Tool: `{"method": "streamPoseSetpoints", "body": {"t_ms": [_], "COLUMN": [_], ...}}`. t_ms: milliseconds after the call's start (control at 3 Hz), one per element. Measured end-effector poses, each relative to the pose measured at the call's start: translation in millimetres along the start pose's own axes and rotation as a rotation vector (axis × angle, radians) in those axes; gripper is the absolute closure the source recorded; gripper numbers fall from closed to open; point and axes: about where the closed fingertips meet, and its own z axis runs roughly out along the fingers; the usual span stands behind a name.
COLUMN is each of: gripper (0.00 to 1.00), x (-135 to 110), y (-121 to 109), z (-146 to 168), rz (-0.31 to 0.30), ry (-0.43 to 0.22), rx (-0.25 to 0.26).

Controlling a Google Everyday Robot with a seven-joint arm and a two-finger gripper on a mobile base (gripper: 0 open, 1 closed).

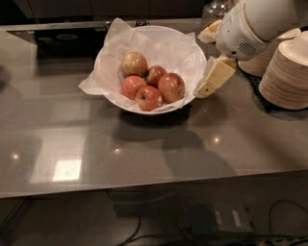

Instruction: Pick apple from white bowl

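Observation:
The white bowl point(192, 53), lined with crumpled white paper, stands at the back middle of the grey counter. It holds several apples. The large deep red apple point(171, 87) lies at the right side of the pile. A paler yellow-tan apple point(134, 63) lies at the back left and a smaller dark red apple point(155, 75) between them. My gripper point(206, 88), cream-coloured under a white wrist, hangs just outside the bowl's right rim, level with it and right of the large red apple. It holds nothing that I can see.
Stacks of beige paper bowls point(288, 72) stand at the right edge of the counter, close behind my arm. A glass jar point(217, 7) is at the back. A black cooktop point(62, 42) lies at the back left. Cables lie on the floor below the counter's front edge.

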Motion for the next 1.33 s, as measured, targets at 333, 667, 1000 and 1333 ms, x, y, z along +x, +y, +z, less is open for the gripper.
{"method": "streamPoseSetpoints", "body": {"t_ms": [333, 667, 1000, 1333], "gripper": [0.42, 0.43, 0.25, 0.2], "x": [-5, -8, -11, -14], "y": [-9, -16, -19, -20], "z": [12, 19, 26, 32], "rz": [0.002, -0.002, -0.005, -0.006], "ry": [-0.019, -0.032, -0.042, -0.051], "rx": [-0.013, -0.019, -0.035, -0.053]}}
